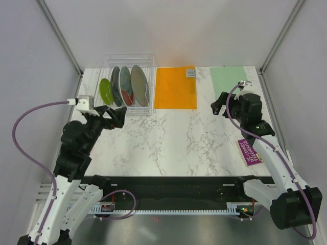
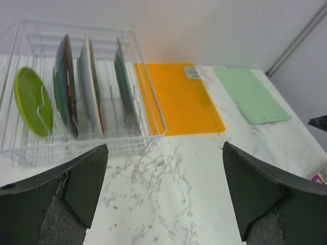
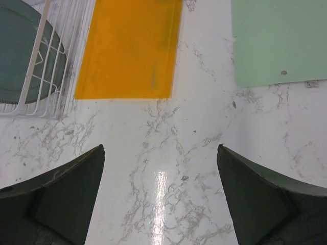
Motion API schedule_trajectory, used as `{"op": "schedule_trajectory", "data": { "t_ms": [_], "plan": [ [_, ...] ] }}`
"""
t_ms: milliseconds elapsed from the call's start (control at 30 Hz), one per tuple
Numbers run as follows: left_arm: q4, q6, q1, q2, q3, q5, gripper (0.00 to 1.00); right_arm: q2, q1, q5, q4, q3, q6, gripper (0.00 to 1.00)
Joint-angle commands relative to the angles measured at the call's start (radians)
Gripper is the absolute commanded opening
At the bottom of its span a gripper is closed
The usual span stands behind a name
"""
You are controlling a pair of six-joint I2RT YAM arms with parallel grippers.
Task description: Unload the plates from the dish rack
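Overhead, a white marbled bench [image 1: 179, 138] fills the middle of the scene, with grey walls on three sides. Two dark arms rise from its near edge. The left arm [image 1: 76, 148] reaches toward the far left corner, and the left jaws are spread wide, holding nothing, hovering just in front of the rack's near side without touching it. The right arm [image 1: 271, 158] reaches up the right side. The right jaws are also spread wide and empty, above bare bench near the front edge of the green mat.

A clear wire rack [image 1: 130, 57] sits at the far left corner of the bench. Just beside it on the right lies a flat orange mat [image 1: 175, 88], and further right, apart from it, a pale green mat [image 1: 228, 81] at the far right corner.

All four plates stand on edge in the rack's slots, side by side. From right to left they are a grey-green plate [image 1: 139, 84], a red patterned plate [image 1: 126, 86], a dark teal plate [image 1: 116, 86] and a smaller lime plate [image 1: 106, 91] at the left end.

A purple booklet [image 1: 249, 151] lies on the bench at the right edge, partly under the right arm. A small pale label [image 1: 190, 73] sits at the far right corner of the orange mat.
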Motion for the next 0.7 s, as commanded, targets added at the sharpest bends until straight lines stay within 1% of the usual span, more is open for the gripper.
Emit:
{"op": "schedule_trajectory", "data": {
  "t_ms": [0, 133, 200, 233, 267, 333, 367, 400, 467, 500, 567, 600, 633, 667],
  "plan": [
    [-0.146, -0.097, 0.001, 0.123, 0.066, -0.151, 1.00, 0.010, 0.002, 0.011, -0.038, 0.007, 0.028, 0.98],
    [-0.142, -0.094, 0.000, 0.197, 0.092, -0.145, 1.00, 0.000, 0.002, 0.097, -0.051, -0.014, 0.080, 0.98],
    [-0.134, -0.133, 0.001, 0.243, 0.119, -0.206, 1.00, -0.004, 0.002, 0.167, -0.048, -0.024, 0.109, 0.98],
    [-0.126, -0.118, 0.006, 0.263, 0.131, -0.203, 1.00, -0.001, 0.002, 0.189, -0.046, -0.024, 0.121, 0.98],
    [-0.085, -0.087, 0.009, 0.290, 0.156, -0.153, 1.00, 0.016, 0.000, 0.207, -0.048, -0.019, 0.121, 0.98],
    [-0.056, -0.041, 0.012, 0.385, 0.185, -0.120, 1.00, 0.042, 0.002, 0.198, -0.051, 0.005, 0.105, 0.98],
    [-0.049, -0.035, 0.012, 0.422, 0.232, -0.119, 1.00, 0.065, 0.002, 0.198, -0.057, 0.015, 0.097, 0.98],
    [-0.048, -0.035, 0.012, 0.494, 0.256, -0.125, 1.00, 0.073, 0.002, 0.196, -0.063, 0.024, 0.094, 0.98],
    [-0.014, -0.030, 0.010, 0.547, 0.288, -0.131, 0.99, 0.090, 0.000, 0.189, -0.063, 0.028, 0.085, 0.98],
    [0.060, -0.022, 0.010, 0.571, 0.288, -0.126, 0.97, 0.093, 0.000, 0.190, -0.063, 0.030, 0.078, 0.98],
    [0.140, -0.002, 0.010, 0.640, 0.285, -0.123, 0.95, 0.104, 0.002, 0.187, -0.063, 0.035, 0.065, 0.98],
    [0.180, -0.001, 0.010, 0.666, 0.296, -0.140, 0.94, 0.107, 0.000, 0.189, -0.063, 0.036, 0.052, 0.98],
    [0.190, 0.007, 0.010, 0.733, 0.325, -0.195, 0.93, 0.108, 0.000, 0.193, -0.066, 0.038, 0.046, 0.98],
    [0.193, 0.008, 0.009, 0.766, 0.343, -0.226, 0.93, 0.111, 0.000, 0.195, -0.066, 0.041, 0.040, 0.98]
  ]
}}
